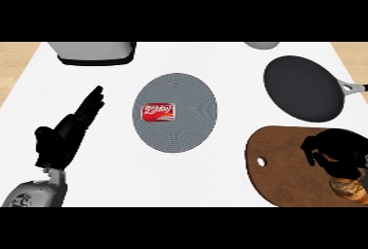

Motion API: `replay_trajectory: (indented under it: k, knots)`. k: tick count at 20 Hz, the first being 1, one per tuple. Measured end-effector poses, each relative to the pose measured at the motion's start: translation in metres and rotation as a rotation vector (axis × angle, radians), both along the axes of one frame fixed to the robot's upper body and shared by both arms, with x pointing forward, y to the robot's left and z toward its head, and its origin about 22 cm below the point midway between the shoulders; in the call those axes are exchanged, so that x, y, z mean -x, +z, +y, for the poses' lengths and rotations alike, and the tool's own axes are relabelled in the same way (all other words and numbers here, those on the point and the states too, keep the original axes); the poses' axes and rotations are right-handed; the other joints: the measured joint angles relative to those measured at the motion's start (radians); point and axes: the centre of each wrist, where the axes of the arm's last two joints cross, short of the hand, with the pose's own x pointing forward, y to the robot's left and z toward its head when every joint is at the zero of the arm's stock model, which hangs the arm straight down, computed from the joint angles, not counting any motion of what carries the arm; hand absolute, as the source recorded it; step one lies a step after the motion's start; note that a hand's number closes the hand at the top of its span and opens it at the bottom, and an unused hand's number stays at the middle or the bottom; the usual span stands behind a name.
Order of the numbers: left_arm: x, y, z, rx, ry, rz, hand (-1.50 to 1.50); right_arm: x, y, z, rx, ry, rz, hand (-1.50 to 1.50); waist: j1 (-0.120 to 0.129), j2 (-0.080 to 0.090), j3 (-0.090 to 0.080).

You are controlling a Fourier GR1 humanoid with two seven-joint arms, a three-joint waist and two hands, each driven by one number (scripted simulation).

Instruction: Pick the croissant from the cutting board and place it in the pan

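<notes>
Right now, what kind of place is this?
Likely a kitchen counter: a dark pan, a wooden cutting board with a croissant on it, and a grey plate on a white top.

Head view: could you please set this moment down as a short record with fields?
croissant: on the cutting board, lower right, partly hidden by the right hand
right hand: over the croissant, fingers curled down around it
pan: dark, beyond the board, nothing in it
left hand: resting open at the left
plate: grey, centre, carrying a red soda can
task state: croissant not yet in the pan
</notes>
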Motion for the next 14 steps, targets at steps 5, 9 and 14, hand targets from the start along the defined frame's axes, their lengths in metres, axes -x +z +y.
replay_trajectory:
  k: [5, 9, 14]
  knots:
    - [0.006, -0.006, 0.01, -0.006, 0.037, 0.02, 0.0, 0.023, -0.009, 0.05, -0.253, -0.049, -0.243, 1.5, -0.042, -0.01, 0.003]
    - [0.009, -0.006, 0.012, -0.01, 0.052, 0.02, 0.0, 0.041, 0.016, 0.077, -0.405, -0.086, -0.497, 1.5, -0.052, -0.014, 0.004]
    - [0.011, -0.007, 0.011, -0.008, 0.043, 0.015, 0.0, 0.076, 0.056, 0.092, -0.552, -0.129, -0.769, 1.5, -0.045, -0.009, 0.004]
